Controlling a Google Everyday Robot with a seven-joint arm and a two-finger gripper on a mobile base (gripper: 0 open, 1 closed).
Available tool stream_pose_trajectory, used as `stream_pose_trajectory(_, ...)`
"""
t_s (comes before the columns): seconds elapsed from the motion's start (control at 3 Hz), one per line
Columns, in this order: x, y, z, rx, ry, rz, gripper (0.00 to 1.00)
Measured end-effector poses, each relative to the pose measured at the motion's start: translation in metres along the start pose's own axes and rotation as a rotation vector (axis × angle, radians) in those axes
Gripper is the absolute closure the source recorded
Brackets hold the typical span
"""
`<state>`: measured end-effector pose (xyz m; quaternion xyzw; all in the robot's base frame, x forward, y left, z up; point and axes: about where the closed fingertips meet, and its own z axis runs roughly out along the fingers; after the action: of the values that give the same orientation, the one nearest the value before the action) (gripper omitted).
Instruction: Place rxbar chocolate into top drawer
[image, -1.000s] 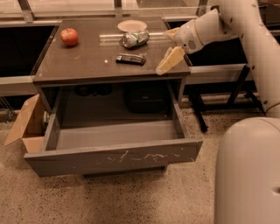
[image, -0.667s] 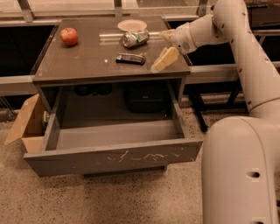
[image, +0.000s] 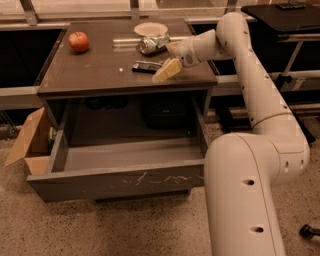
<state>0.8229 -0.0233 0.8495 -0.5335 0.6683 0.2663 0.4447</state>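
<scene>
The rxbar chocolate (image: 146, 66) is a small, flat, nearly black wrapped rectangle. It lies on the smooth brown tabletop (image: 95, 70), near the middle and toward its right half. Just beyond it on the far side is a crushed silver-green can (image: 152, 44), with a shallow pale dish (image: 151, 29) behind that. A round red apple (image: 79, 41) sits at the far left corner. Below the tabletop the top drawer (image: 120, 182) stands open, a wide shallow grey tray whose front panel is marked with pale scratches. A tan cardboard box (image: 30, 142) stands on the floor to its left.

The glossy white arm (image: 257, 95) rises from the near right, bends and reaches left over the table. Its cream wedge-shaped gripper (image: 164, 73) angles down, just right of the bar. It is open, and the bar lies flat and unlifted.
</scene>
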Motion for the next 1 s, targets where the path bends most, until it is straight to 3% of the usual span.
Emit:
stream_pose_trajectory(0.33,0.000,0.000,0.000,0.000,0.000,0.000,0.00)
stream_pose_trajectory(1.0,-0.006,-0.010,0.041,0.015,-0.056,0.031,0.00)
